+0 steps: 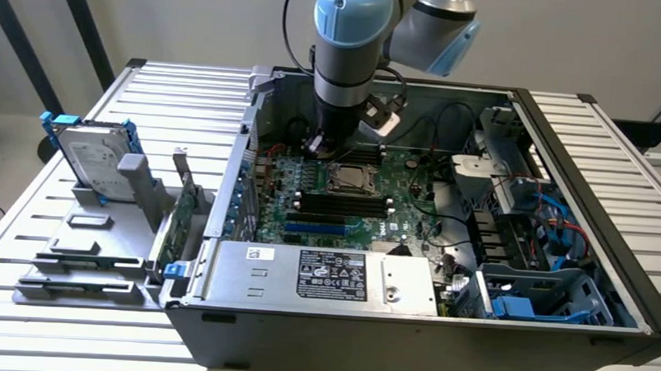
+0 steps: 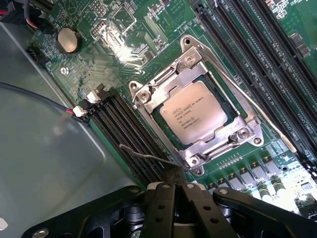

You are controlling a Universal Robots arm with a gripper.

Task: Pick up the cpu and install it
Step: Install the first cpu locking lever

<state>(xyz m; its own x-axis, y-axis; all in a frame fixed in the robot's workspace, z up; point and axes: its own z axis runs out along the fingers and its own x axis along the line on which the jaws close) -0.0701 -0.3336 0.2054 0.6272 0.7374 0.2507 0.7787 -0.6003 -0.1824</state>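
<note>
Cpu (image 2: 199, 113) seated in its socket (image 2: 194, 106) on the motherboard (image 1: 342, 194), silver lid facing up with printed lettering showing and the metal retention frame lying around its edges. The arm (image 1: 352, 38) is reaching down into the open computer case (image 1: 414, 329) lying on a slatted table (image 1: 596, 129), and its gripper (image 2: 174, 186) is hovering just beside the socket, clenched with the black fingers (image 2: 163, 198) pressed together and grasping nothing. In the wrist view, a thin wire lever (image 2: 148, 156) is jutting out from the socket's frame towards the fingertips, and rows of black memory slots (image 2: 124, 134) are running along both sides of the socket. A round coin battery (image 2: 68, 39) is sitting on the green board, well apart from the chip. In the exterior view, the chip (image 1: 353, 176) is appearing as a small grey square right below the arm's wrist. A grey power supply (image 1: 327, 276) with a black-and-white label is lying along the case's near edge. Off to the exterior view's left, a hard drive (image 1: 90, 156) with blue brackets is standing upright in a grey holder (image 1: 86, 259) on the table, outside the case.
</note>
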